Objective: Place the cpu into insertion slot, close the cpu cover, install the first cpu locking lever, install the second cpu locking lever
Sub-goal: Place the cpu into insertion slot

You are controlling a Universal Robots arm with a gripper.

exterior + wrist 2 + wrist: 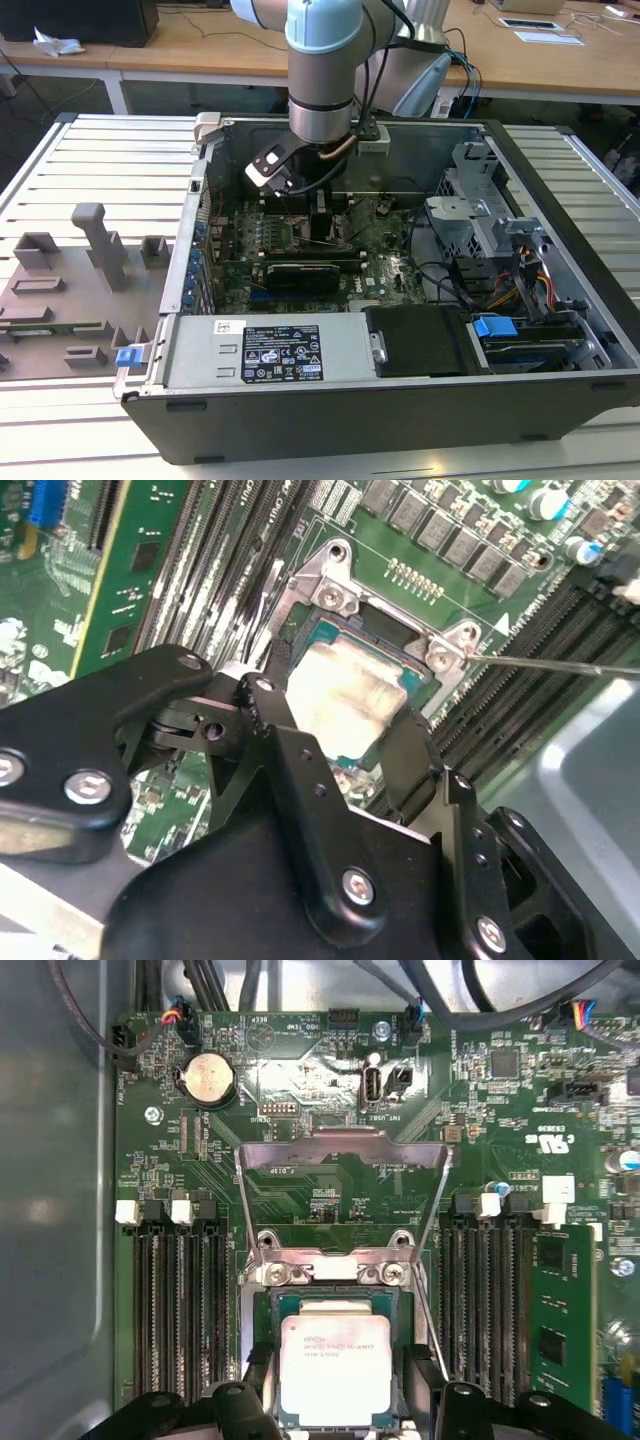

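Note:
In both wrist views the cpu (335, 1365) (345, 695), a small square chip with a silvery top, lies between my two black fingers (262, 1385) (283, 745). My gripper (338, 1388) (340, 725) is open, not shut on its two opposite edges. The chip sits in or just above the insertion slot (400, 1310); I cannot tell whether it rests on the pins. Behind the slot the cpu cover (343, 1146), a silver frame plate, stands flipped open on its hinge. A thin locking lever rod (560, 665) sticks out beside the socket. In the exterior view my gripper (312, 222) reaches down into the computer case.
Long black memory slots (175, 1300) flank the socket on both sides. A round coin battery (208, 1078) and cable plugs sit beyond the open cover, and a green card (560, 1310) stands to one side. The grey case wall (50, 1210) is close. A grey fixture plate (70, 290) lies outside the case.

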